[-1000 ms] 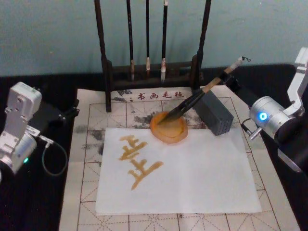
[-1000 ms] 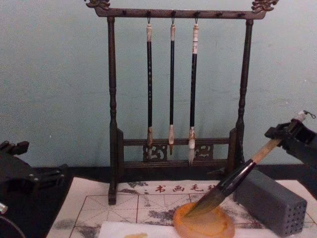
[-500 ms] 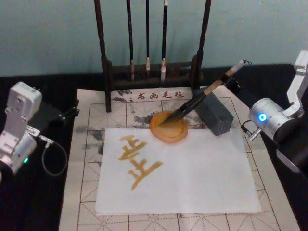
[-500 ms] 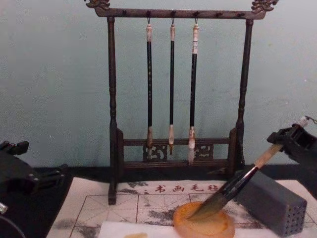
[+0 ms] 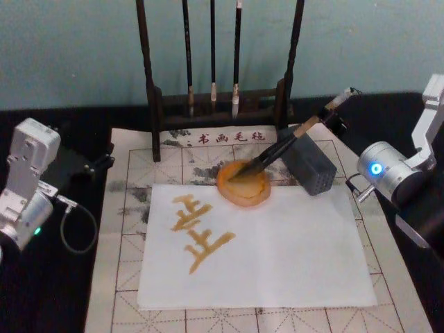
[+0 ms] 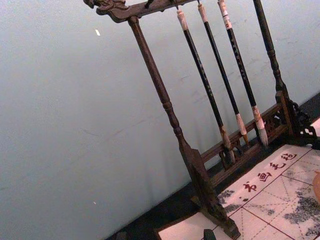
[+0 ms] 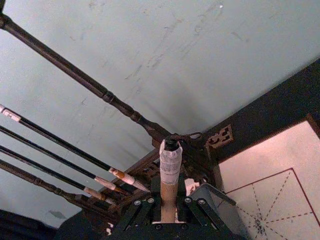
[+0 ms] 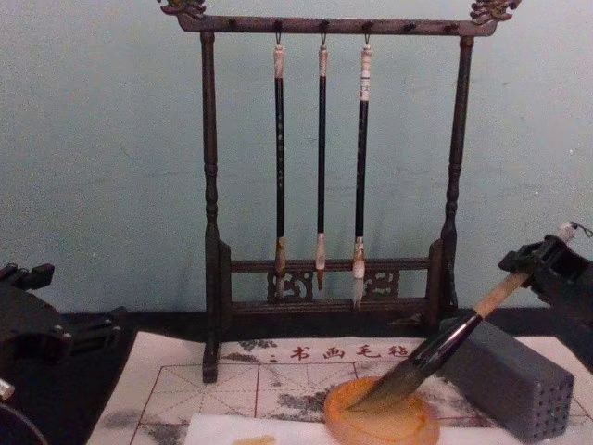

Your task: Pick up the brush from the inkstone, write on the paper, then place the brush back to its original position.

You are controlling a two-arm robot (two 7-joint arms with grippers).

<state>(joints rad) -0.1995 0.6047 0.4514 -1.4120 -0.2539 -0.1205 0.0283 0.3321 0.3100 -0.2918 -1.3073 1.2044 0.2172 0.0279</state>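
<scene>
My right gripper point(image 8: 547, 262) grasps the brush point(image 5: 288, 142) near its whitish end; the brush slants down across the grey block point(image 5: 309, 163), bristles resting in the inkstone point(image 5: 243, 184). My left gripper point(image 8: 32, 315) is parked at the table's left; its grip I cannot tell.

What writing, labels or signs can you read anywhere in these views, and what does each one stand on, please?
"书画毛毡": red characters on the beige mat, near the brush rack.
Yellowish brushed strokes on the paper: handwritten, not legible as a definite character.
No other text is visible.
</scene>
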